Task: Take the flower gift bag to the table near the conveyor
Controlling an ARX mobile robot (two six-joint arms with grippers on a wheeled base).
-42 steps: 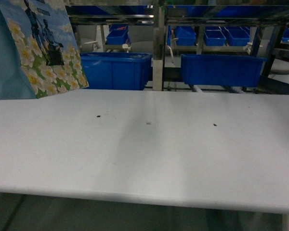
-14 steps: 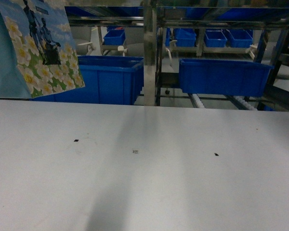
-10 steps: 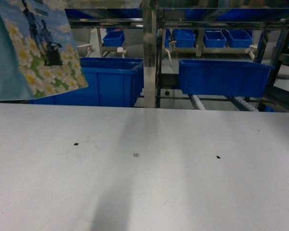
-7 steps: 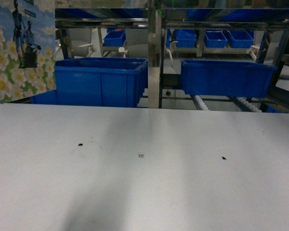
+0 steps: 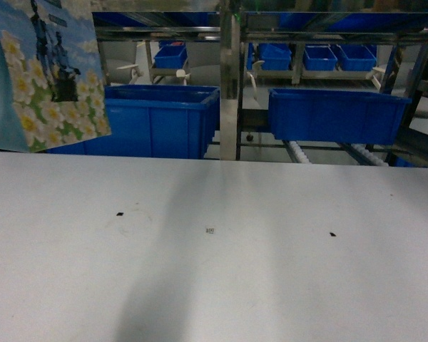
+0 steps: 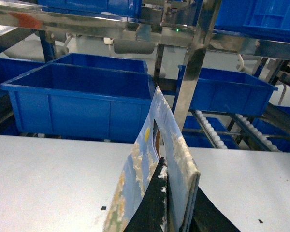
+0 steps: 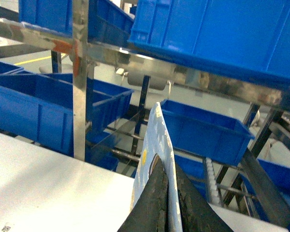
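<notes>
Swung back rightward, flower gift bag [image 5: 46, 71] hangs pinched in left pincer [image 6: 165, 203] above table [image 5: 214, 271]

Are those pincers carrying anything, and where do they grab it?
Yes. The left pincer pinches the top edge of a flower gift bag. The right pincer pinches the top edge of another flowered bag.

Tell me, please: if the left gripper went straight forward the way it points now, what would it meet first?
Probably the steel post of the conveyor frame, straight ahead past the table edge. Depth is unclear. The left gripper is shut on the flower gift bag.
</notes>
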